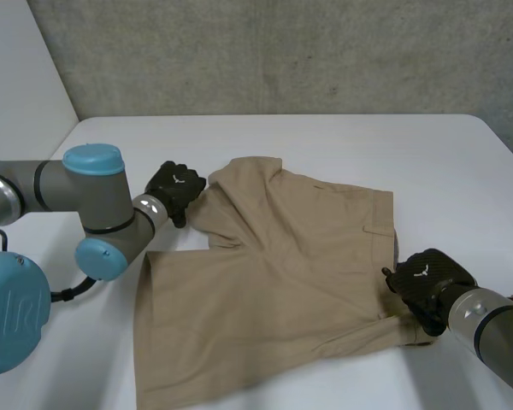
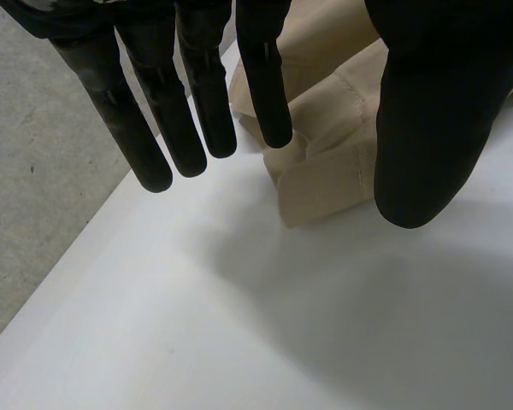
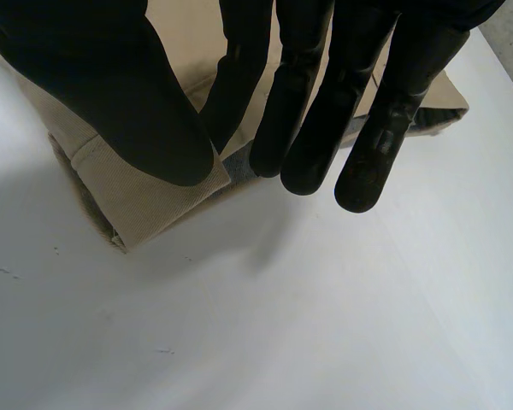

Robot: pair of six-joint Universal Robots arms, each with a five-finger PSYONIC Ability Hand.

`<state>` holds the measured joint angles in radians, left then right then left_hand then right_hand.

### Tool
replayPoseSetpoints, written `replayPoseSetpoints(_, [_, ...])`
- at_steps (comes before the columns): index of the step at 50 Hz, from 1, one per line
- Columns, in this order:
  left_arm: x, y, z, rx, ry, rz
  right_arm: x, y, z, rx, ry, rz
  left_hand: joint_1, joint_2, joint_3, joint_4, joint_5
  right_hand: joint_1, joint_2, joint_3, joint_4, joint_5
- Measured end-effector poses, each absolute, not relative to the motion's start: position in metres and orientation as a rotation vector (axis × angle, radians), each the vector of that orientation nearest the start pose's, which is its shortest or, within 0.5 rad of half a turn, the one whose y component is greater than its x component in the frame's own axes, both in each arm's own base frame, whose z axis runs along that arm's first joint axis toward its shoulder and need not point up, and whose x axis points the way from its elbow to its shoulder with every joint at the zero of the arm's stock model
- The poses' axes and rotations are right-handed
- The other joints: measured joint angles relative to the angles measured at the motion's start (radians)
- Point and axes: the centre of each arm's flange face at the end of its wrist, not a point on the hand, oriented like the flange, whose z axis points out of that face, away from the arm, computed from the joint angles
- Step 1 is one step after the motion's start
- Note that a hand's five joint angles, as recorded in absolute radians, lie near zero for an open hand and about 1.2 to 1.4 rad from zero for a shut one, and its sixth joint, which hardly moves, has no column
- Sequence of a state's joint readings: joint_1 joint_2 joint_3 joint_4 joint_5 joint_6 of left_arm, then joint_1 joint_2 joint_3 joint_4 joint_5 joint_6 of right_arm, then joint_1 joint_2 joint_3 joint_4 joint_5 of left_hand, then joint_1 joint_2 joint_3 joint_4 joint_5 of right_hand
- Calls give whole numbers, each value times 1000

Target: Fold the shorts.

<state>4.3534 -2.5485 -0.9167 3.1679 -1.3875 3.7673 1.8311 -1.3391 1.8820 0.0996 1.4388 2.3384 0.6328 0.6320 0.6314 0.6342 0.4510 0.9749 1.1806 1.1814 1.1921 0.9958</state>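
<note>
we note the left arm [image 1: 94, 198] reaching in from the table's left edge. the left hand [image 1: 176, 188] sits at the far left corner of the shorts [image 1: 274, 290]. in the left wrist view the left hand [image 2: 162, 111] has straight fingers [image 2: 265, 85] with the thumb [image 2: 427, 120] well apart. a bunched, folded corner of the shorts [image 2: 333, 162] lies on the table [image 2: 282, 325] in the gap, and we see no grasp on it.

the tan shorts lie spread across the middle of the white table [image 1: 325, 137], reaching toward its near edge, with one part folded over at the far left.

the right hand [image 1: 427, 284] is at the shorts' right edge, near their near right corner. in the right wrist view the right hand [image 3: 316, 102] has its thumb [image 3: 111, 94] drawn against the nearest finger, clamped on the hemmed corner of the shorts [image 3: 137, 205]. the other fingers are straight, just above the table [image 3: 325, 325].
</note>
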Motion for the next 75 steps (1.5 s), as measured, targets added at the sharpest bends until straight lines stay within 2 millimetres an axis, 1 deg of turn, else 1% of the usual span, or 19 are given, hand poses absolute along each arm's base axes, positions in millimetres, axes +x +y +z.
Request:
replayPoseSetpoints(4, [-302,-384,110,1337,2131,-1865,205,-215,156,-1565,2468,-1461,34,32,32,32,34,0,0,0,0,0])
replayPoseSetpoints(9, [-302,-385,107,1338,2134,-1862,205,-215,156,-1565,2468,-1462,254,242,241,238,238,0,0,0,0,0])
replayPoseSetpoints(12, [-302,-385,105,1339,2137,-1858,205,-215,156,-1565,2468,-1463,284,284,283,281,279,0,0,0,0,0])
replayPoseSetpoints(15, [-302,-386,104,1340,2140,-1854,205,-215,156,-1564,2468,-1465,472,481,471,472,470,0,0,0,0,0])
replayPoseSetpoints(17, [-301,-386,104,1335,2140,-1853,205,-216,156,-1563,2468,-1469,494,539,535,535,522,0,0,0,0,0])
replayPoseSetpoints(24, [-292,-393,108,1254,2134,-1830,205,-217,156,-1561,2468,-1483,494,559,556,556,524,0,0,0,0,0])
replayPoseSetpoints(31, [-268,-403,110,1092,2138,-1738,206,-217,156,-1561,2467,-1487,494,559,556,556,524,0,0,0,0,0])
replayPoseSetpoints(40, [-258,-394,110,1064,2168,-1677,206,-215,155,-1562,2469,-1479,494,563,556,560,524,0,0,0,0,0])
replayPoseSetpoints(42, [-259,-388,110,1076,2174,-1670,205,-215,155,-1553,2473,-1475,265,341,338,336,328,0,0,0,0,0])
replayPoseSetpoints(43, [-259,-388,110,1076,2174,-1670,205,-215,155,-1553,2473,-1475,265,341,338,336,328,0,0,0,0,0])
replayPoseSetpoints(44, [-261,-385,111,1085,2174,-1669,205,-215,155,-1539,2476,-1474,-47,25,43,34,34,0,0,0,0,0])
replayPoseSetpoints(45, [-263,-382,112,1093,2172,-1671,205,-215,155,-1527,2479,-1474,-108,-35,-32,-41,-38,0,0,0,0,0])
replayPoseSetpoints(47, [-267,-377,118,1103,2162,-1682,206,-215,156,-1492,2486,-1475,-161,-146,-140,-154,-149,0,0,0,0,0])
replayPoseSetpoints(51, [-270,-369,132,1107,2148,-1704,206,-215,157,-1445,2493,-1478,-161,-156,-152,-166,-160,0,0,0,0,0])
replayPoseSetpoints(56, [-266,-346,160,1098,2146,-1730,207,-217,158,-1388,2498,-1494,-161,-157,-152,-166,-160,0,0,0,0,0])
replayPoseSetpoints(61, [-256,-300,180,1076,2220,-1735,208,-220,160,-1310,2495,-1530,-161,-157,-152,-166,-160,0,0,0,0,0])
replayPoseSetpoints(62, [-252,-284,184,1063,2258,-1738,209,-221,160,-1289,2494,-1539,-161,-157,-152,-166,-160,0,0,0,0,0])
replayPoseSetpoints(70, [-236,-189,182,987,2534,-1695,210,-230,163,-1155,2487,-1635,-158,-156,-151,-164,-157,0,0,0,0,0])
replayPoseSetpoints(75, [-229,-150,170,987,2671,-1584,210,-239,167,-1047,2472,-1720,-158,-155,-150,-164,-147,0,0,0,0,0])
